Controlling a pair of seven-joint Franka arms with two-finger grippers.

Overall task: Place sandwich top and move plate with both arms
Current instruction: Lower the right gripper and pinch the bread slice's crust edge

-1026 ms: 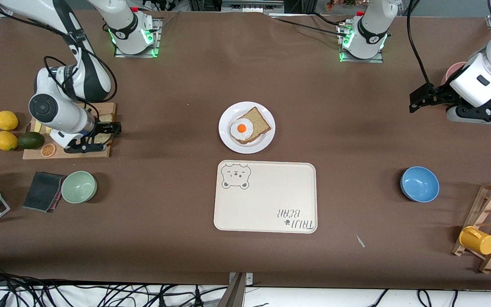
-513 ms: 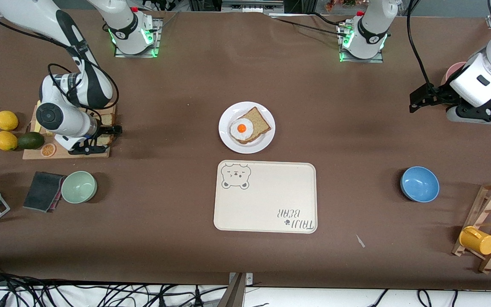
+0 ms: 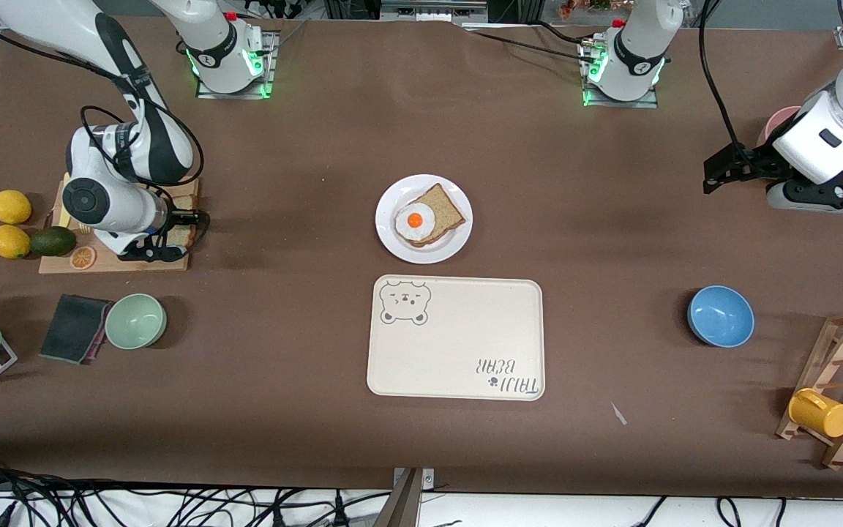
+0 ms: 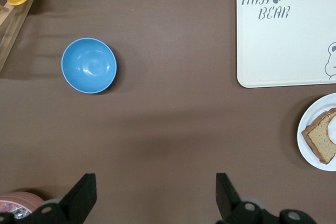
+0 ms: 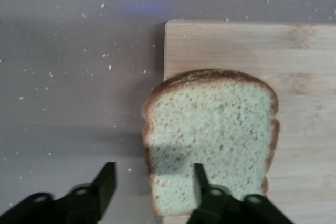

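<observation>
Your sandwich top (image 5: 210,140) is lying on the cutting board (image 3: 173,260) at the right arm's end of the table, overhanging its edge. The right gripper (image 5: 152,184) is straddling that edge, one finger (image 5: 202,182) over the bread, one off the board; jaws apart, not gripping. Lemons (image 3: 11,206) and an avocado (image 3: 53,241) are sitting beside the board. The plate (image 3: 392,245) with bread and egg (image 3: 414,220) is sitting mid-table, beside the tray (image 3: 458,344) reading "TAIJI BEAR". The left gripper (image 4: 152,198) is waiting open above bare table near the blue bowl (image 4: 88,65).
</observation>
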